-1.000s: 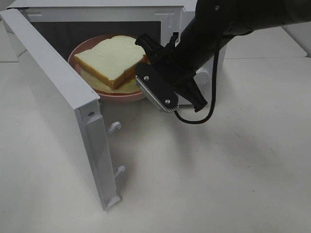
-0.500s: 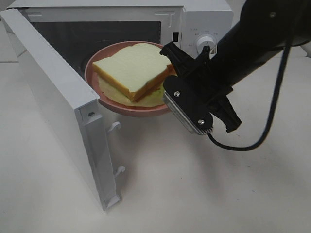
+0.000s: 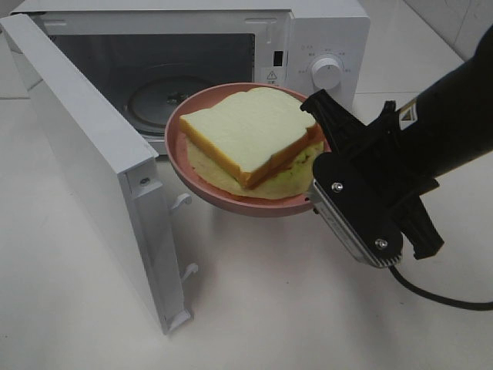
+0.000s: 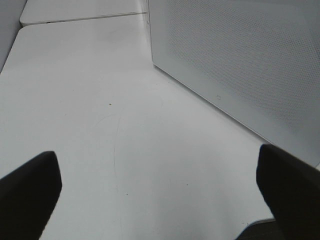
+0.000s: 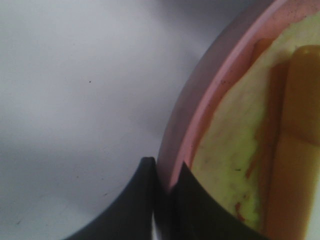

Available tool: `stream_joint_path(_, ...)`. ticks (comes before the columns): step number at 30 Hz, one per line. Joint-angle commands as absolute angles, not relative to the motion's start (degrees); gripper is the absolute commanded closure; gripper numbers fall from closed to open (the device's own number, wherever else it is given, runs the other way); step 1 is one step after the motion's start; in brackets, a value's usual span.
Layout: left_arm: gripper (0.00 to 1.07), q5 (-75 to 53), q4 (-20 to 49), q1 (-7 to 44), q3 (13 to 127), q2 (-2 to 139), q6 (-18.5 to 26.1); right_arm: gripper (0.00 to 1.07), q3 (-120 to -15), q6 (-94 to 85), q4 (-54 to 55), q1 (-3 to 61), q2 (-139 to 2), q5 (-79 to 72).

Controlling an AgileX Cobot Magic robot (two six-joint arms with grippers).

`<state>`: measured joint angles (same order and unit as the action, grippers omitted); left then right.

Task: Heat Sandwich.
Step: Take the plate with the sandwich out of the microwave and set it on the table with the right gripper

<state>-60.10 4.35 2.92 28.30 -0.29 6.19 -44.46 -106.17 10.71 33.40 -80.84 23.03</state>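
Exterior high: right gripper is pinched shut on pink plate at its 3 o'clock rim; keep it level so sandwich stays put. Left gripper hangs wide open, empty.

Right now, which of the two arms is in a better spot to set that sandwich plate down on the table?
The right. Its gripper is already shut on the pink plate's rim, holding the sandwich outside the microwave. The left gripper hangs open beside the door, holding nothing.

left gripper: jaws spread wide, empty | right gripper: clamped on plate rim
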Motion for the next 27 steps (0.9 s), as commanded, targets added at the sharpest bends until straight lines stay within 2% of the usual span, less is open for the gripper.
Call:
stream_joint_path(1,0.07,-59.4,4.6,2.8,28.2,-1.1,5.7,1.07,-42.2,-103.8,10.4,33.5,-77.5,21.7)
stream_joint_path(10,0.07,-59.4,4.6,2.8,28.2,-1.1,5.7,1.07,-36.1,-96.2,4.8,33.5,-70.1,22.0)
stream_joint_path(27,0.07,-59.4,4.6,2.8,28.2,-1.1,5.7,1.07,-31.5,-83.3,-6.2,33.5,-57.6,30.1)
